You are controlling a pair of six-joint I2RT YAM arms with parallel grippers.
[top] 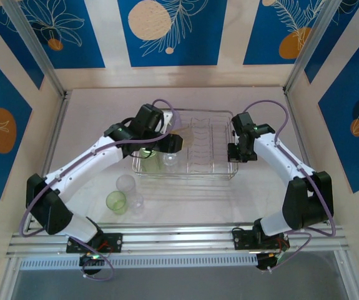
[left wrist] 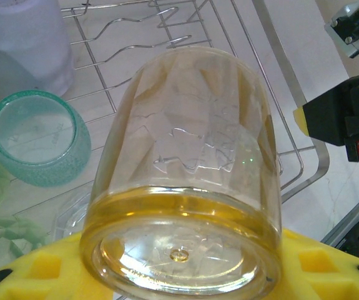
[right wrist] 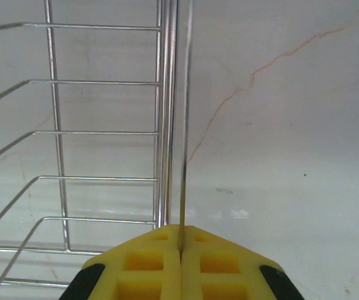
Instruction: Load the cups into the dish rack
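Left gripper [top: 172, 142] holds the amber cup [left wrist: 185, 169] between its yellow foam pads [left wrist: 60, 289], jaws partway apart around the cup's thick base, above the left half of the dish rack [top: 220, 174]. Right gripper [right wrist: 180, 253] is pinched tight on the thin rim wire at the rack's right end, apparently to steady it.

To do this step well, I would lower the cup mouth-first onto a free patch of rack floor, just right of the teal cup [left wrist: 39, 137] and the lilac cup [left wrist: 23, 44], without nudging either. The pads should part only once the cup's rim rests on 2 or more wires, since smooth plastic could slip or tip through the gaps.

The amber cup is translucent, faceted plastic with a heavy round base and a small moulding dot. The teal cup looks pebbled. The rack is shiny thin wire with wavy tines.
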